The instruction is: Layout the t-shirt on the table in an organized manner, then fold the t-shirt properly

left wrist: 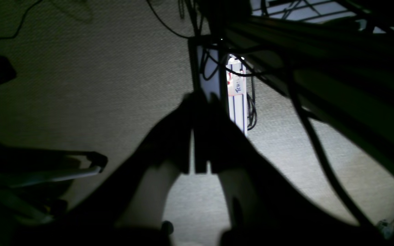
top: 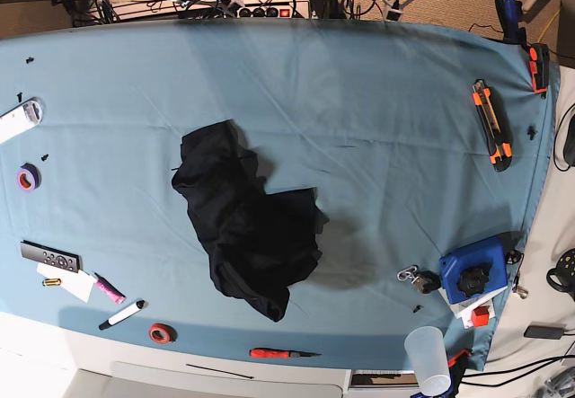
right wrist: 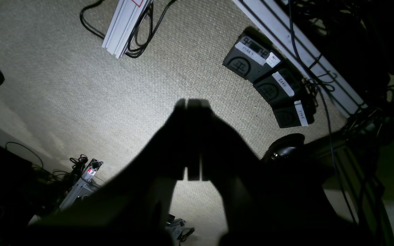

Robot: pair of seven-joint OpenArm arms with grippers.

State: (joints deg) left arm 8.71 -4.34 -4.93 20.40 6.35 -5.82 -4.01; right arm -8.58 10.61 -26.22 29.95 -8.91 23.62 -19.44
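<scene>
Your left gripper (left wrist: 200,136) and right gripper (right wrist: 193,140) each show fingers pressed together with only a thin slit of light between them, gripping nothing. Both wrist views look down on beige carpet (right wrist: 80,85) and cabling, not on the work surface, so both arms are parked off the table (top: 377,101).

The t-shirt (top: 247,223) lies crumpled in 1 heap slightly left of the table's centre, sleeves and neck not distinguishable.

Risks, in my judgement:
- With no sleeve or hem identifiable, you may pinch several layers at once and drag the heap instead of spreading it.
- Spreading toward the table's front edge could sweep the red screwdriver (top: 280,354), red tape roll (top: 162,332) or marker (top: 121,314), all near the shirt's lower end.
- Closed fingers must open before descent, or they will only push fabric.

Count: 1 t-shirt, 2 grippers, 2 tape rolls (red, plus purple (top: 29,178) at the table's left side), 1 remote (top: 50,256), 2 markers (the second pink (top: 108,287)), 1 screwdriver, 1 orange utility knife (top: 492,124), 1 blue box (top: 472,275), 1 plastic cup (top: 429,358).
</scene>
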